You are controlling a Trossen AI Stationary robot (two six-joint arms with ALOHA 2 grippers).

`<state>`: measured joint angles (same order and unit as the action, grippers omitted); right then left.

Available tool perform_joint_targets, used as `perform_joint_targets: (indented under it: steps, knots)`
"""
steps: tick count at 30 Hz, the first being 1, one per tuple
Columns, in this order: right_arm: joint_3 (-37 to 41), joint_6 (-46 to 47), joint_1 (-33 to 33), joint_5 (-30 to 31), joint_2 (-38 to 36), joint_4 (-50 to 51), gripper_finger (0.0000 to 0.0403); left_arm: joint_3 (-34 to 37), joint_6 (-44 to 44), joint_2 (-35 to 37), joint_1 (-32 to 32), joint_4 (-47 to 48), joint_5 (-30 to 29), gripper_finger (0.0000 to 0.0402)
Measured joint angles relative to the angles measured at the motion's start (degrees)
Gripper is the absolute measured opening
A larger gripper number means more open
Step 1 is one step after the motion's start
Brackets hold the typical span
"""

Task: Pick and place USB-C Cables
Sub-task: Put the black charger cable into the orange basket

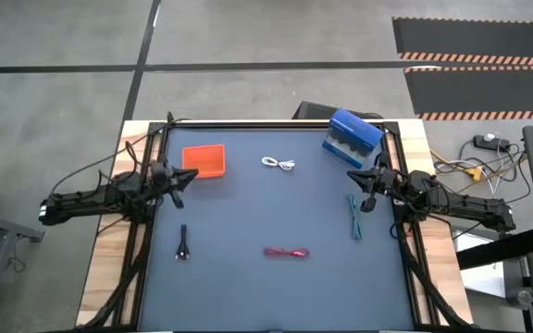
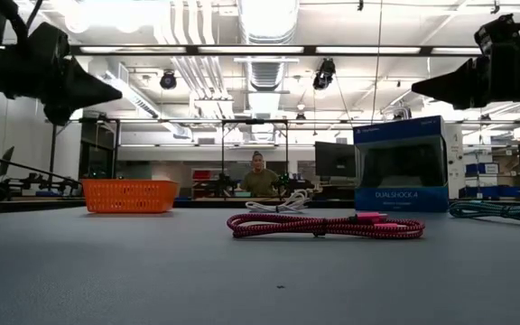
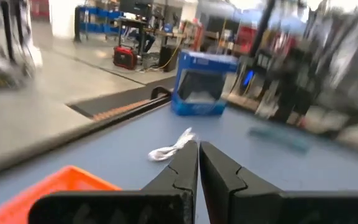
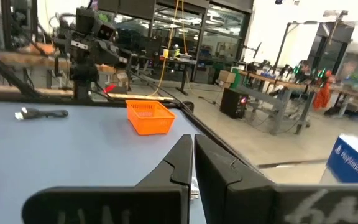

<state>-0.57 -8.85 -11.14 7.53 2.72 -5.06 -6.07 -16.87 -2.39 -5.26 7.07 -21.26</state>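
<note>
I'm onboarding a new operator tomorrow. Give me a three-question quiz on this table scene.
1. True or false: the white cable lies inside the orange tray.
2. Which cable lies nearest the right gripper? A) black B) teal C) red-pink
3. Fill in: the left gripper has its fingers ____.

Key: 1 false, it lies on the mat beside the tray. 2 B, the teal cable. 3 shut.

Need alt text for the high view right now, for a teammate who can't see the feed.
Overhead: four cables lie loose on the dark table, white, teal, red-pink and black, none in the orange tray. The left pincer and right pincer, both shut, hover at opposite table edges; a blue box sits beyond the right pincer.
</note>
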Motion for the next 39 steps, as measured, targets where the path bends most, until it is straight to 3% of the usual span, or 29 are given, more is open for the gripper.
perform_joint_targets:
  steps: [2, 7, 16, 19, 25, 32, 39]
  knots:
    - [0.0, 6.4, 0.0, 0.0, 0.0, -0.2, 0.0009, 0.0, -4.2, 0.0, 0.0, -2.0, 0.0, 0.0002]
    - [0.0, 20.3, 0.0, 0.0, 0.0, -0.4, 0.0009, 0.0, -5.0, 0.0, 0.0, -7.3, 0.0, 0.0002]
    - [0.0, 26.0, 0.0, 0.0, 0.0, -3.5, 0.0009, 0.0, -5.2, 0.0, 0.0, -12.1, -0.1, 0.0002]
    - [0.0, 29.1, 0.0, 0.0, 0.0, -4.4, 0.0009, 0.0, -5.3, 0.0, 0.0, -14.3, -2.7, 0.0002]
    - [0.0, 26.8, 0.0, 0.0, 0.0, -10.6, 0.0009, 0.0, -13.7, 0.0, 0.0, -16.0, -3.1, 0.0002]
    - [0.0, 16.6, 0.0, 0.0, 0.0, -20.9, 0.0009, 0.0, -14.3, -1.8, 0.0, -16.4, -3.1, 0.0002]
    - [-0.1, 10.3, 0.0, -0.1, 0.0, -27.0, 0.0009, -0.2, -14.9, -9.4, 0.0, -24.1, -3.1, 0.0002]
